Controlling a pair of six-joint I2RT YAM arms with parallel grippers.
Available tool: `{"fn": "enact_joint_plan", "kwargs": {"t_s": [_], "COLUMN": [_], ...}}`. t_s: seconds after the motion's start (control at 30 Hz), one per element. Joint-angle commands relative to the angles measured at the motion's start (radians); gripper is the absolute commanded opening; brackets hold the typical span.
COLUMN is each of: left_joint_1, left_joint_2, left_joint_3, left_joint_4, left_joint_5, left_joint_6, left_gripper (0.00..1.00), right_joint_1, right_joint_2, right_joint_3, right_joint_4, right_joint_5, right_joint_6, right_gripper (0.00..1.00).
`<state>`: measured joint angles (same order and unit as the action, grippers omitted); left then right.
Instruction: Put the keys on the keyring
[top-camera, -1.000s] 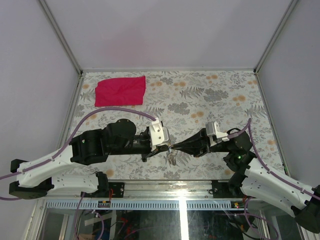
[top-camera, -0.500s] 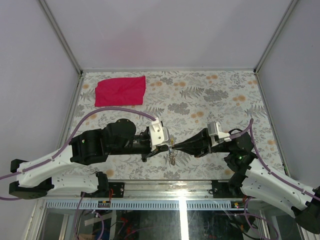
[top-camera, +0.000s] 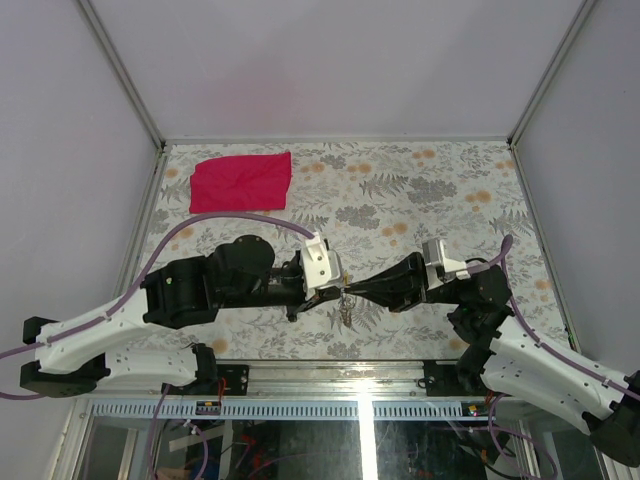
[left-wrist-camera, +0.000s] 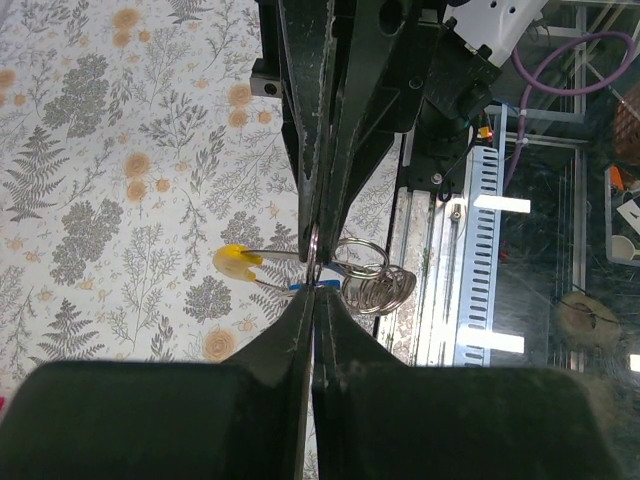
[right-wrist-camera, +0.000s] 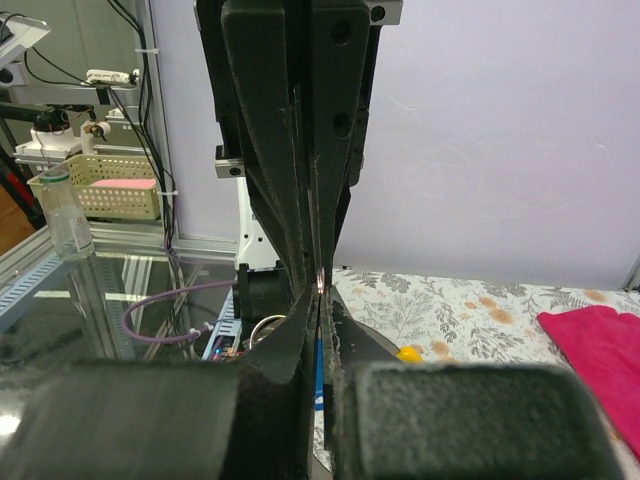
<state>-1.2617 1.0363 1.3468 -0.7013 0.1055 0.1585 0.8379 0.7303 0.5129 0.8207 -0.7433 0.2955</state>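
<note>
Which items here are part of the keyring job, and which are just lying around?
Job: yellow key, blue key, keyring, left gripper, right gripper, both shut.
Lying about: red cloth, far left on the table.

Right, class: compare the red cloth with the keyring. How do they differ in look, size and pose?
The red cloth is bright fabric; the keyring is silvery metal rings and chain. The cloth is far larger than the keyring. The cloth lies flat at the table's far left corner, untouched; the keyring hangs off the surface where the left gripper and right gripper meet tip to tip. Both are over the flowered table.
</note>
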Motion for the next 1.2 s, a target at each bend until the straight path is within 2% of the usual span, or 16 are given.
{"fn": "enact_joint_plan", "kwargs": {"t_s": [0.0,0.17,0.3,0.47,0.63,0.83,1.03,1.17], "left_joint_1": [-0.005,-0.004,-0.004,-0.005,-0.005,-0.004,-0.005,-0.004], "left_joint_2": [0.012,0.012,-0.016,-0.093,-0.187,-0.252,-0.206,-0.179], "left_joint_3": [0.023,0.023,0.014,-0.032,-0.122,-0.244,-0.263,-0.253], "left_joint_4": [0.003,0.005,0.031,0.118,0.259,0.453,0.482,0.473], "left_joint_5": [0.013,0.01,-0.001,-0.032,-0.089,-0.06,0.023,0.044], "left_joint_6": [0.009,0.009,-0.002,-0.03,-0.085,-0.162,-0.178,-0.167], "left_gripper": [0.0,0.0,0.18,0.28,0.29,0.33,0.33,0.27], "right_joint_1": [0.007,0.007,0.007,0.007,0.007,0.007,0.007,0.007], "right_joint_2": [0.006,0.005,-0.01,-0.026,-0.023,-0.019,-0.019,-0.025], "right_joint_3": [0.032,0.026,0.025,0.03,0.035,0.042,0.039,0.037], "right_joint_4": [0.197,0.205,0.173,0.146,0.14,0.154,0.167,0.171], "right_joint_5": [0.068,0.074,0.067,0.048,0.04,0.032,0.025,0.021], "right_joint_6": [0.045,0.044,0.019,0.007,0.006,0.014,0.024,0.031], "right_gripper": [0.0,0.0,0.0,0.0,0.0,0.0,0.0,0.0]}}
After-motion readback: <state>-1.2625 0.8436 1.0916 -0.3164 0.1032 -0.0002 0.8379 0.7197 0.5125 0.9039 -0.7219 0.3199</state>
